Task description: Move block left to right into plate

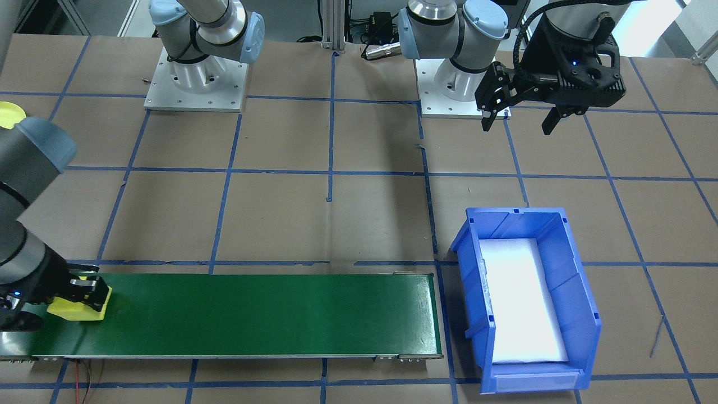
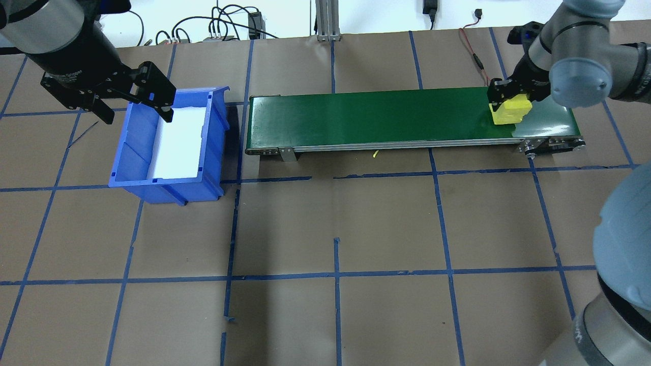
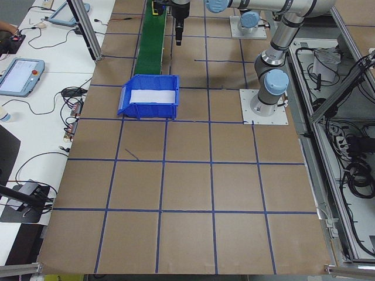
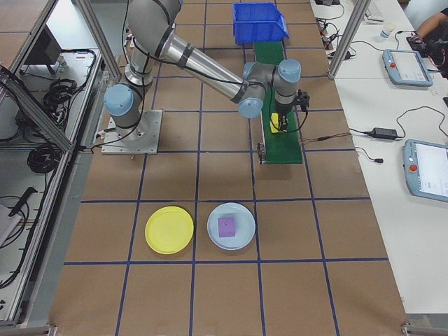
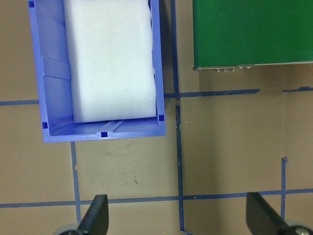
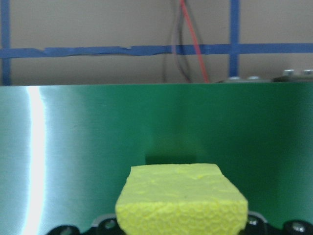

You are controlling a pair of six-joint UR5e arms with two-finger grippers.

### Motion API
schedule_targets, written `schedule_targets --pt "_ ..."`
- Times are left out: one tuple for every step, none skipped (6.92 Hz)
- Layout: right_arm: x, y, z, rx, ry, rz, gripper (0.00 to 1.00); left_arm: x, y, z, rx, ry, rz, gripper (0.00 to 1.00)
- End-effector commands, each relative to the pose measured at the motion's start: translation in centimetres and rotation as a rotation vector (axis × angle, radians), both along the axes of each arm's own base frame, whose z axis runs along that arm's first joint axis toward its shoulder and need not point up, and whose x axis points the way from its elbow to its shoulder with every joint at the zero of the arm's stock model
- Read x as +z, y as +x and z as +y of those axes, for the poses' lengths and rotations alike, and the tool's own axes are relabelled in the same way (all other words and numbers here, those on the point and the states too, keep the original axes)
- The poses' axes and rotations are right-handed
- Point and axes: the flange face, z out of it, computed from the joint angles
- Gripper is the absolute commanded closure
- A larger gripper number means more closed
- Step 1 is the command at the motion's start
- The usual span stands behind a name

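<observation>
Fingers of the right gripper are squeezed tight on the yellow block, which is in the air above the green belt. The yellow plate lies well away from that gripper on the tabletop, just beside a pale blue plate with a purple cube. The left gripper hangs spread wide, holding nothing, above the near edge of the blue bin.
</observation>
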Motion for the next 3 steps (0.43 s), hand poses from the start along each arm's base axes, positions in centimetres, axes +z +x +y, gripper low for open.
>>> schedule_targets --pt "3.1 -11.8 3.9 0.050 0.015 0.089 0.66 0.0 0.0 0.0 0.000 0.000 0.000 0.00" --pt "2.3 -18.9 7.8 0.042 0.111 0.035 0.66 0.0 0.0 0.0 0.002 0.000 0.000 0.00" --pt "3.3 -25.2 12.6 0.045 0.149 0.002 0.66 0.0 0.0 0.0 0.000 -0.001 0.001 0.00"
